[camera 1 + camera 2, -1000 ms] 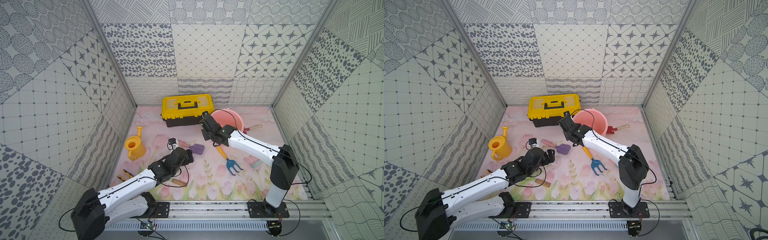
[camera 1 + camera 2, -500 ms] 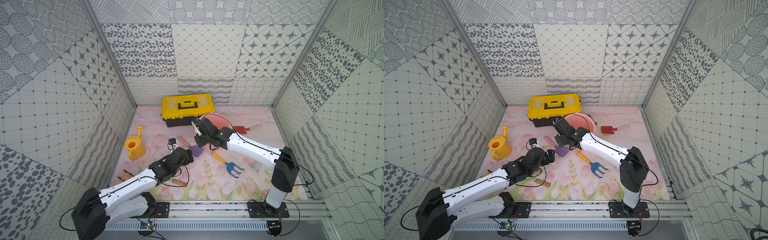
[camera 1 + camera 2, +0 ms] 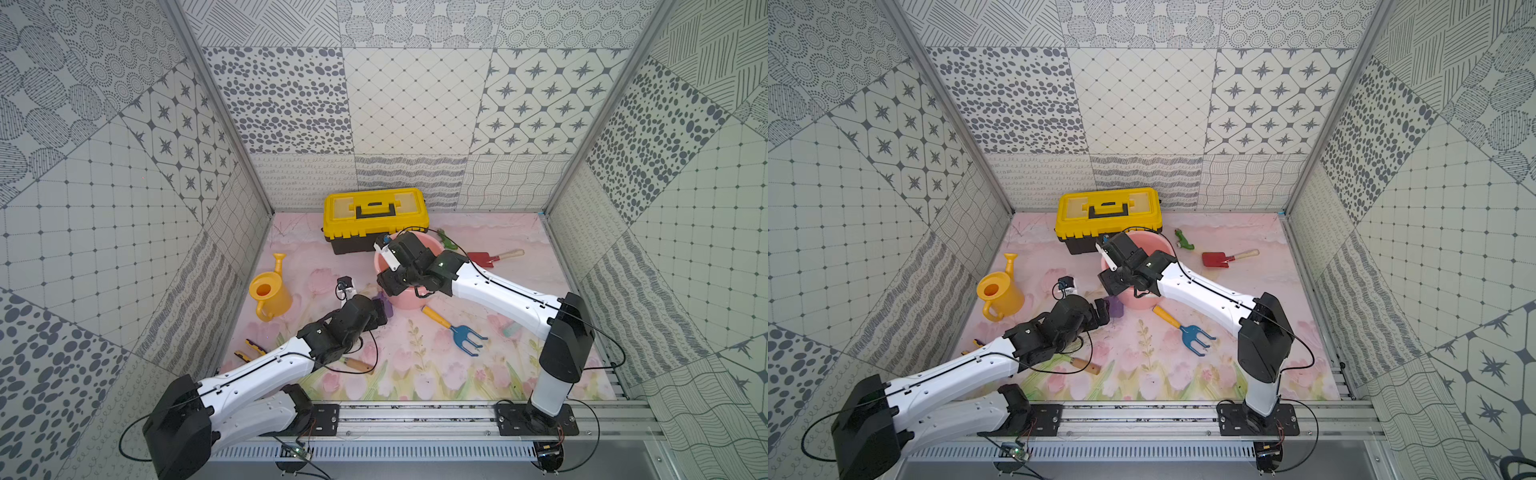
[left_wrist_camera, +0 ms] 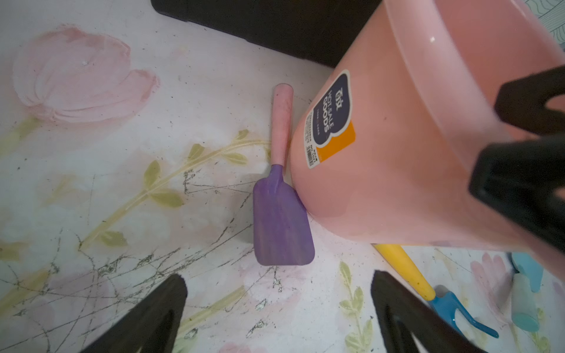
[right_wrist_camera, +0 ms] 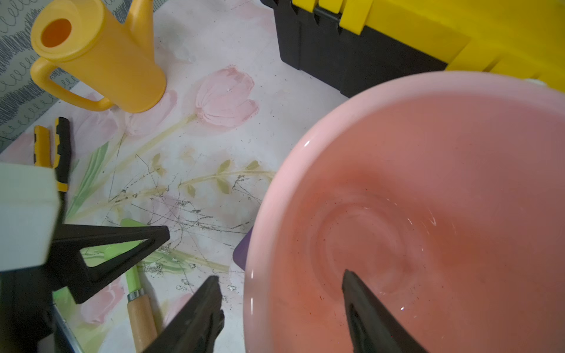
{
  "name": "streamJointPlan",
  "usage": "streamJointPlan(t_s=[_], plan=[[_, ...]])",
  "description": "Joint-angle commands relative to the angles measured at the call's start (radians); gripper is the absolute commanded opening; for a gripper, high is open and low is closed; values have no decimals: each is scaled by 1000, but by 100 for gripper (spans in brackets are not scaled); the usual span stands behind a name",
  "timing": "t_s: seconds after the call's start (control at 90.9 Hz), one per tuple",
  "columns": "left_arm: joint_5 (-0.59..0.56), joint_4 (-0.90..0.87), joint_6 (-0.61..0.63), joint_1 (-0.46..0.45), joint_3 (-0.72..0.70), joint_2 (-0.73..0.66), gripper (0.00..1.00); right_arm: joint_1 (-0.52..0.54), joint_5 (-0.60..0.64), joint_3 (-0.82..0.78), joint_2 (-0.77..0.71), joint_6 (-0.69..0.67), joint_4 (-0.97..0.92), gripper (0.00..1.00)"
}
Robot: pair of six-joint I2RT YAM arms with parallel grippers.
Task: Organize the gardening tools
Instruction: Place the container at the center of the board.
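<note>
The purple scoop (image 4: 282, 220) lies flat on the mat, touching the base of the pink bucket (image 4: 412, 152). My left gripper (image 4: 278, 276) hovers open just short of the scoop's blade, holding nothing. My right gripper (image 5: 280, 275) is open astride the bucket's rim (image 5: 275, 189), one finger inside and one outside. In a top view the yellow watering can (image 3: 270, 293) stands at the left and the blue fork (image 3: 457, 330) lies in front of the bucket. The red spade (image 3: 484, 259) lies at the back right. The green rake (image 5: 131, 275) lies under my left arm.
A shut yellow toolbox (image 3: 374, 216) stands against the back wall, right behind the bucket. Yellow-and-black pliers (image 3: 251, 349) lie by the left wall. A pale-blue trowel (image 3: 511, 330) lies beside my right arm. A small green piece (image 3: 446, 241) sits behind the bucket.
My right gripper pulled the pink bucket left and forward until it met the purple scoop, then opened its jaws. The left arm has stayed put.
</note>
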Motion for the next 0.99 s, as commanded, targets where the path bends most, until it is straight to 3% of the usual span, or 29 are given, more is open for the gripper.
streamJointPlan(t_s=[0.0, 0.484, 0.627, 0.715, 0.792, 0.979], plan=[[-22, 23, 19, 1, 11, 8, 99, 3, 37, 15, -6, -16, 11, 78], [-72, 7, 27, 0, 19, 25, 100, -16, 201, -18, 21, -58, 1, 73], [-112, -9, 41, 0, 23, 9, 99, -34, 169, -50, -5, -63, 21, 79], [-141, -5, 54, 2, 17, -2, 100, -25, 130, -105, -63, -52, 72, 84], [-179, 0, 63, 3, 11, 0, 99, -14, 105, -166, -138, -32, 120, 96], [-244, -57, 24, 52, 26, 8, 100, 1, 51, -439, -393, 46, 305, 97]])
